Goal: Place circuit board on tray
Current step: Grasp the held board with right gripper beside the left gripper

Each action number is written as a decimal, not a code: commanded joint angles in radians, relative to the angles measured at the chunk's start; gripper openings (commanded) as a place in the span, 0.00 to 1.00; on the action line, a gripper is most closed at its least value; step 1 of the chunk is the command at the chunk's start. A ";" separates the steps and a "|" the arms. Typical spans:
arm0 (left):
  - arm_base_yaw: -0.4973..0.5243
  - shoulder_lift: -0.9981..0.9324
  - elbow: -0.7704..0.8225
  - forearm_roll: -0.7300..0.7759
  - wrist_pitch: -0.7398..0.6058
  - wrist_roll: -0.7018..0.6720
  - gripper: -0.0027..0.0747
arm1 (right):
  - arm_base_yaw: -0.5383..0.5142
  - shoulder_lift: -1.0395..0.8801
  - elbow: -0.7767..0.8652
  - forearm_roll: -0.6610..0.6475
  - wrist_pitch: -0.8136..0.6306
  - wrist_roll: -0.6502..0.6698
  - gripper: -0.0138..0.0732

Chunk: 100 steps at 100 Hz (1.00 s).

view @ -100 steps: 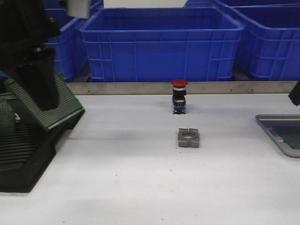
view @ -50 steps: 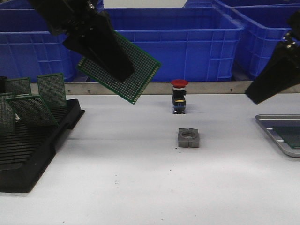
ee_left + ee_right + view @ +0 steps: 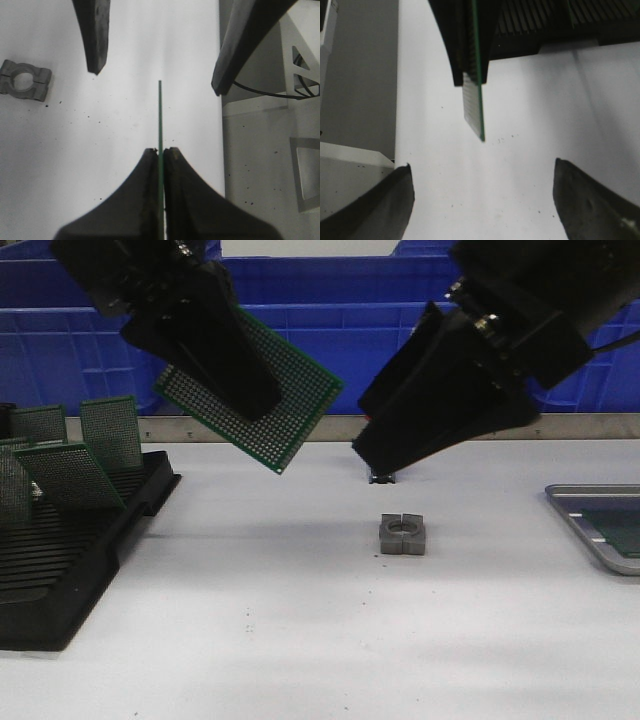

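My left gripper (image 3: 255, 400) is shut on a green perforated circuit board (image 3: 295, 390) and holds it tilted, high above the table left of centre. In the left wrist view the board (image 3: 160, 110) is edge-on between the closed fingertips of my left gripper (image 3: 161, 150). My right gripper (image 3: 400, 455) is open and empty, just right of the board, its jaws facing it. In the right wrist view the board (image 3: 480, 100) hangs ahead of the wide-apart jaws of my right gripper (image 3: 482, 165). The grey metal tray (image 3: 570, 495) lies at the table's right edge.
A black slotted rack (image 3: 70, 570) with several green boards stands at the left. A grey metal clamp block (image 3: 402, 534) lies at mid-table, also in the left wrist view (image 3: 25, 80). A push-button's base (image 3: 382, 477) shows under my right gripper. Blue crates (image 3: 330, 330) line the back.
My left gripper lifted the board off the rack and carried it up and right. My right gripper swung in from the right towards the board and now hides the red button.
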 commanded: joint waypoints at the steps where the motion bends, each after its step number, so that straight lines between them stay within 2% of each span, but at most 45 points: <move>1: 0.000 -0.047 -0.031 -0.069 0.035 0.002 0.01 | 0.021 -0.041 -0.030 0.086 0.024 -0.011 0.84; 37: 0.000 -0.047 -0.031 -0.071 0.038 0.002 0.01 | 0.057 -0.038 -0.030 0.203 0.032 -0.011 0.82; 44: 0.000 -0.047 -0.031 -0.073 0.038 0.002 0.01 | 0.057 -0.038 -0.030 0.203 0.030 -0.011 0.75; 51: 0.000 -0.047 -0.031 -0.073 0.038 0.002 0.01 | 0.057 -0.038 -0.030 0.203 0.030 -0.011 0.62; 63: 0.000 -0.047 -0.031 -0.073 0.038 0.002 0.01 | 0.057 -0.038 -0.030 0.203 0.030 -0.011 0.31; 75: 0.000 -0.047 -0.031 -0.088 0.033 0.002 0.01 | 0.057 -0.038 -0.030 0.203 0.030 -0.011 0.07; 86: 0.000 -0.047 -0.031 -0.118 0.022 0.002 0.04 | 0.057 -0.038 -0.030 0.204 0.030 -0.011 0.08; 91: 0.000 -0.047 -0.031 -0.124 0.021 0.002 0.11 | 0.057 -0.038 -0.030 0.204 0.030 -0.011 0.08; 100: 0.000 -0.047 -0.031 -0.124 0.018 0.002 0.29 | 0.057 -0.038 -0.030 0.204 0.030 -0.011 0.08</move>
